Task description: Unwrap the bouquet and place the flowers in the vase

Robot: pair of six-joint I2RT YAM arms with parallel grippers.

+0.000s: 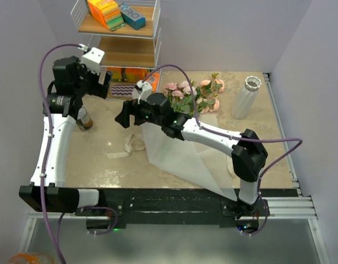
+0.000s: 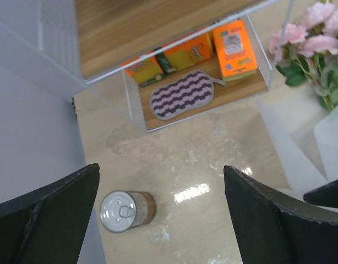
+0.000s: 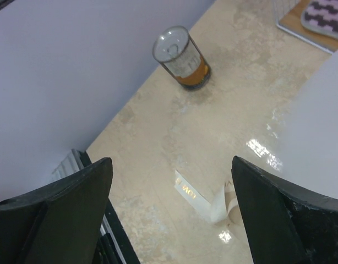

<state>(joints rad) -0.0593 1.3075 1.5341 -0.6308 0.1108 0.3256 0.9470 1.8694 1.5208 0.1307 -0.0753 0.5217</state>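
Note:
The bouquet lies at the back middle of the table. Its pale pink flowers (image 1: 194,94) and green leaves rest on the white paper (image 1: 177,157), which spreads loose toward the front edge. The cream ribbon (image 1: 130,146) lies untied on the table left of the paper. The white ribbed vase (image 1: 246,98) stands upright at the back right. My right gripper (image 1: 124,115) hovers open above the ribbon (image 3: 205,198), holding nothing. My left gripper (image 1: 104,83) hangs open and empty, high at the back left, with the flowers (image 2: 317,41) off to its right.
A small metal can (image 1: 83,121) stands near the left edge, under my left gripper (image 2: 161,170). A wire shelf (image 1: 122,55) at the back holds orange boxes (image 2: 205,52) and a striped pad (image 2: 181,93). Walls close the left and right sides.

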